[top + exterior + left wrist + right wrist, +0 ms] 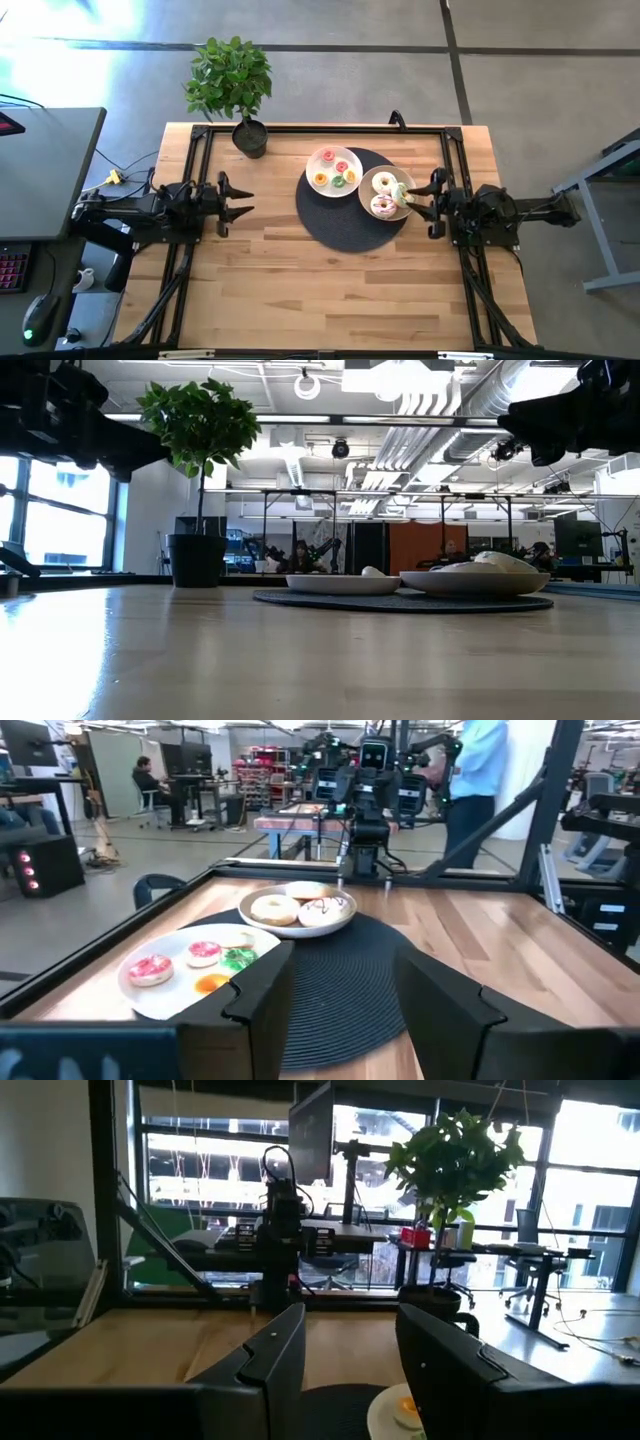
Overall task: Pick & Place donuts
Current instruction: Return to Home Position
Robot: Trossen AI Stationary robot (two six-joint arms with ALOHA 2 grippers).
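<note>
Both empty and spread open, my left claw [248, 203] and right claw [418, 201] flank the donuts [384, 205] lying on two plates [310, 170] (the right claw hovers just beside one rim), so I'd lift straight up before drawing back home.

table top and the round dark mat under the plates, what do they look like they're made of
The table top looks like wood, butcher-block style: pale glued strips with grain lines and a light sheen. The round dark mat seems a woven or ribbed placemat, matte; fine concentric ribs show in the left wrist view, though fabric or vinyl is not clear.
</note>
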